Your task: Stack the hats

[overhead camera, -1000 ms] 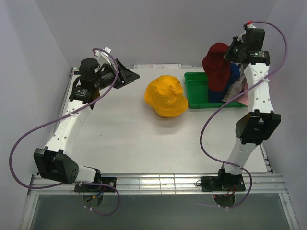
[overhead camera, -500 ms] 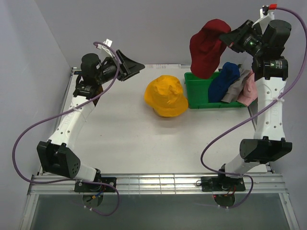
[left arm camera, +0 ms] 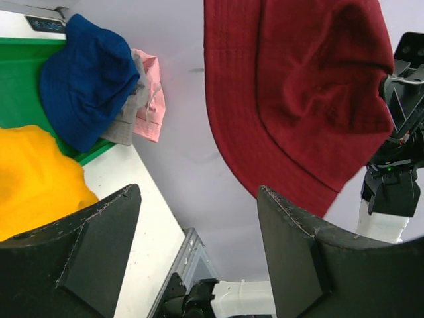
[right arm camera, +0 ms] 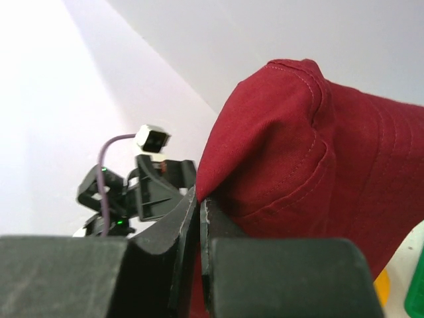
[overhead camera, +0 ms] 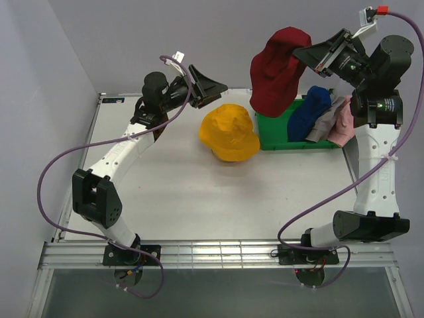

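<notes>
Right gripper point(overhead camera: 308, 54) clamped on red hat point(overhead camera: 275, 63), 1 o'clock from yellow hat point(overhead camera: 228, 132); left gripper point(overhead camera: 211, 86) agape; none stacked, rest in bin point(overhead camera: 278, 143).

A lone hat point(overhead camera: 228, 132) lies on the table's point(overhead camera: 172, 192) far side, just left of the bin point(overhead camera: 271, 138). Three hats point(overhead camera: 313, 112) sit in the bin's right part. The raised hat point(overhead camera: 275, 69) hangs above the bin's left end, between the left gripper point(overhead camera: 213, 93) and right gripper point(overhead camera: 303, 53).
</notes>
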Robot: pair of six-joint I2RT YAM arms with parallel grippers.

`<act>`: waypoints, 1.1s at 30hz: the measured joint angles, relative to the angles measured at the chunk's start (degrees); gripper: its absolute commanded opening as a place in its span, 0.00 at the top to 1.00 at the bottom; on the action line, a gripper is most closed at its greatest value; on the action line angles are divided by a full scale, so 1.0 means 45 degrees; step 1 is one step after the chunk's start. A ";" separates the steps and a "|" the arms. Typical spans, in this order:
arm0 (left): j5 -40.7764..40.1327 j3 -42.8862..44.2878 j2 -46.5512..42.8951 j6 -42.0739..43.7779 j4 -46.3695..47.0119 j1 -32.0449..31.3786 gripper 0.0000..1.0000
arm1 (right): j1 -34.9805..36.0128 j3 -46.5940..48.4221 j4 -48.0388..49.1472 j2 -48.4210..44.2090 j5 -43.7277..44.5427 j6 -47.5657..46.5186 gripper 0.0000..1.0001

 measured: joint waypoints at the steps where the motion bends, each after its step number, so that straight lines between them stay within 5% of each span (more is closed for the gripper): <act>1: -0.0044 0.0053 0.0151 -0.0151 0.0180 -0.0117 0.19 | 0.0029 -0.0063 0.0087 -0.0083 -0.0087 0.0112 0.92; 24: -0.1229 0.0733 0.2511 -0.2599 0.4396 -0.1700 0.19 | 0.1166 -0.1064 0.0466 -0.0670 -0.0855 0.0593 0.92; 33: -0.1375 0.0714 0.2535 -0.2929 0.5178 -0.1768 0.38 | 0.1205 -0.1073 0.0442 -0.0670 -0.0855 0.0534 0.92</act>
